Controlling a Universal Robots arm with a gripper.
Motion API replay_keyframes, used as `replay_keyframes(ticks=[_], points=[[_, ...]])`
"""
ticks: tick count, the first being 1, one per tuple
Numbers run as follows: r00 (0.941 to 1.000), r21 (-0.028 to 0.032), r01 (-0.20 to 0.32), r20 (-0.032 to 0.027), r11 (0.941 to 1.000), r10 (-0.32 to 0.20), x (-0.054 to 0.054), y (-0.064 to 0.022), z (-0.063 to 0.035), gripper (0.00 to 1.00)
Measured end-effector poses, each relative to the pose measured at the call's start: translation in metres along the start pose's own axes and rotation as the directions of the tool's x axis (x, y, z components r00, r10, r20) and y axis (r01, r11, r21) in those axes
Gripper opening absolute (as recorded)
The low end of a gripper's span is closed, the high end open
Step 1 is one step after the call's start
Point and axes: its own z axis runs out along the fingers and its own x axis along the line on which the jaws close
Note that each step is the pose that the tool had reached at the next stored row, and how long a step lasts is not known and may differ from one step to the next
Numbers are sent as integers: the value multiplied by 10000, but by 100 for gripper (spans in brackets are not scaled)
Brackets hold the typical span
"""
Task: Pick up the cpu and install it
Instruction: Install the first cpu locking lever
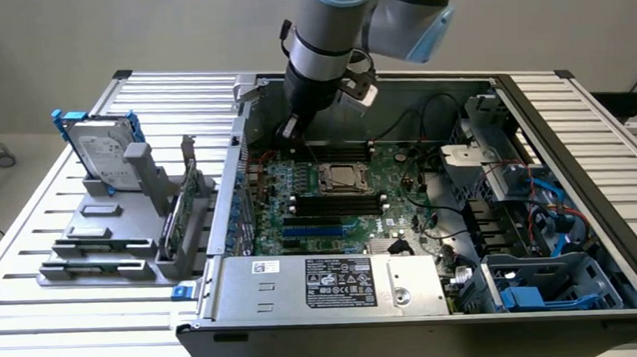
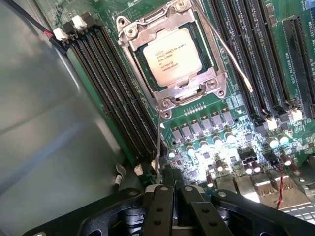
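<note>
Already seated — cpu (image 2: 172, 56) in its socket (image 2: 189, 92).
Clenched on nothing, the claw (image 2: 170, 173) hovers over the motherboard (image 2: 197, 109) just beyond the socket — toward the far wall of the case (image 1: 401, 102).

One cpu (image 2: 172, 56), one socket (image 2: 189, 92), one hard drive (image 1: 105, 155), one power supply (image 1: 334, 287), one arm (image 1: 328, 33).

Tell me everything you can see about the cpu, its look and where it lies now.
The cpu is a flat square chip with a silvery-grey metal top and dark printed text, too small to read. It lies flat in the metal-framed socket on the green board, the frame enclosing its edges. Nothing else touches it; the shut end effector is apart from it.
</note>
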Motion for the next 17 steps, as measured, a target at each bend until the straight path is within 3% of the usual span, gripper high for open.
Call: replay_keyframes(ticks=[7, 12, 13, 15, 16, 17], points=[[9996, -451, -164, -258, 9988, 153, 32, -27, -20, 11], [9984, -822, -321, -495, 9961, 281, 61, -44, -35, 11], [9982, -893, -357, -521, 9954, 311, 64, -49, -41, 11], [9975, -979, -425, -607, 9943, 367, 74, -57, -60, 11], [9972, -982, -456, -640, 9941, 394, 76, -67, -76, 11], [9970, -1012, -503, -644, 9936, 439, 77, -77, -96, 11]])
